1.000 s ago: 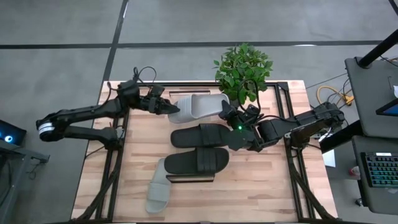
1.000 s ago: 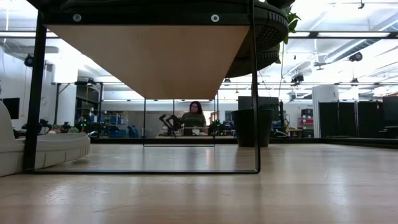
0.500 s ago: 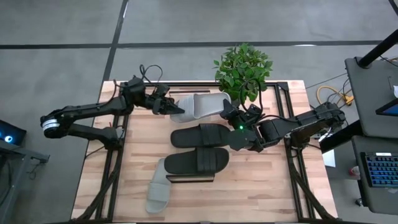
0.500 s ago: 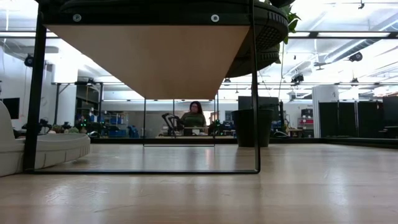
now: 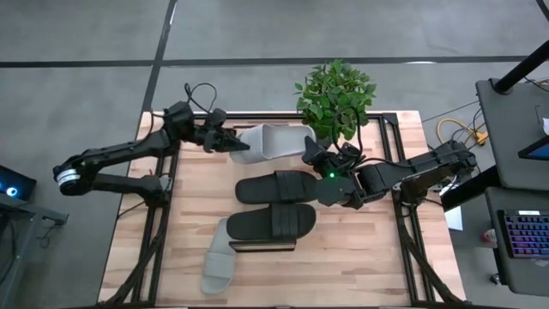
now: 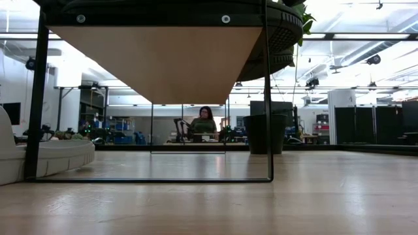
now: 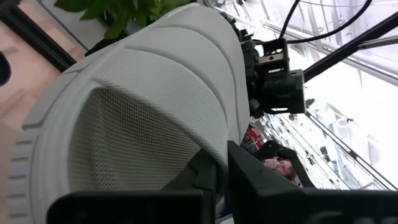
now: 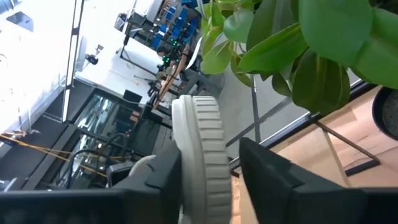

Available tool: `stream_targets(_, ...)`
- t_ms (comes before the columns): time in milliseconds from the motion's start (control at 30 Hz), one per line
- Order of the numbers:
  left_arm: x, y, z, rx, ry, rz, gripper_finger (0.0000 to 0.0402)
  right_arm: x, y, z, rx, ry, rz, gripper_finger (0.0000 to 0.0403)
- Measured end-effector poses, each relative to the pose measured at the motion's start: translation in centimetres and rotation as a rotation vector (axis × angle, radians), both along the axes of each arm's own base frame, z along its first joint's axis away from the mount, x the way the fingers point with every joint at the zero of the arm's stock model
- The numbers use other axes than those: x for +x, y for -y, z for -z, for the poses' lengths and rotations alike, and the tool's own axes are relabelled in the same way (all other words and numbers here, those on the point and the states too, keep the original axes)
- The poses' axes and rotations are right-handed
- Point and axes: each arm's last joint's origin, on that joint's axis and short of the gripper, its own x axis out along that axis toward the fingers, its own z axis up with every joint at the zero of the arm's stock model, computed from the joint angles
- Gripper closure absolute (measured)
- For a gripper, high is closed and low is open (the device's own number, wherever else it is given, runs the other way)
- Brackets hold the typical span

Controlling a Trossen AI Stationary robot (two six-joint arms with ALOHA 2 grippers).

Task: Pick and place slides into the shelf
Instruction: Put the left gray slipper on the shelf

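At the high view's six o'clock edge, a pale grey slide (image 5: 218, 263) lies on the wooden surface (image 5: 137, 257). Just beyond it, two black slides (image 5: 273, 221) sit side by side on the shelf (image 5: 262, 247) near the centre. Farther back, toward twelve o'clock, the second grey slide (image 5: 268, 144) is held between both arms: the left claw (image 5: 230, 143) is clamped tight on its nine o'clock end, while the right claw (image 5: 315, 155) straddles its three o'clock end, fingers (image 8: 273, 180) narrowly parted. A potted plant (image 5: 336, 96) stands just behind.
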Motion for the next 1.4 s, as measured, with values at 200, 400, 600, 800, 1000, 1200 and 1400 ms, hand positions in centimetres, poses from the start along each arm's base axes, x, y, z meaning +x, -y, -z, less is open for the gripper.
stream_targets(200,-0.8,-0.7,-0.2,0.003,0.002,0.024,0.0401,-0.1,0.0,-0.1,-0.009,-0.011,0.002,0.0227)
stream_targets(400,-1.9,-1.7,-0.3,-0.028,-0.017,0.063,0.0401,-0.2,-0.2,-0.9,-0.022,-0.036,-0.021,0.0229)
stream_targets(600,-3.5,-2.8,-0.2,-0.038,-0.042,0.061,0.0401,-0.5,-0.9,-3.1,-0.081,-0.107,-0.056,0.0232)
stream_targets(800,-4.9,-3.4,0.1,-0.068,-0.081,0.048,0.0401,-0.8,-1.1,-5.1,-0.127,-0.160,-0.075,0.0230)
stream_targets(1000,-5.3,-3.3,0.5,-0.120,-0.131,0.068,0.0401,-1.0,-1.0,-6.2,-0.158,-0.199,-0.082,0.0232)
stream_targets(1200,-5.4,-3.3,1.7,-0.155,-0.203,0.058,0.0401,-1.2,-0.9,-7.3,-0.187,-0.233,-0.082,0.0230)
stream_targets(1400,-5.4,-3.4,2.1,-0.154,-0.219,0.020,0.0401,-1.4,-0.9,-8.2,-0.215,-0.269,-0.086,0.0230)
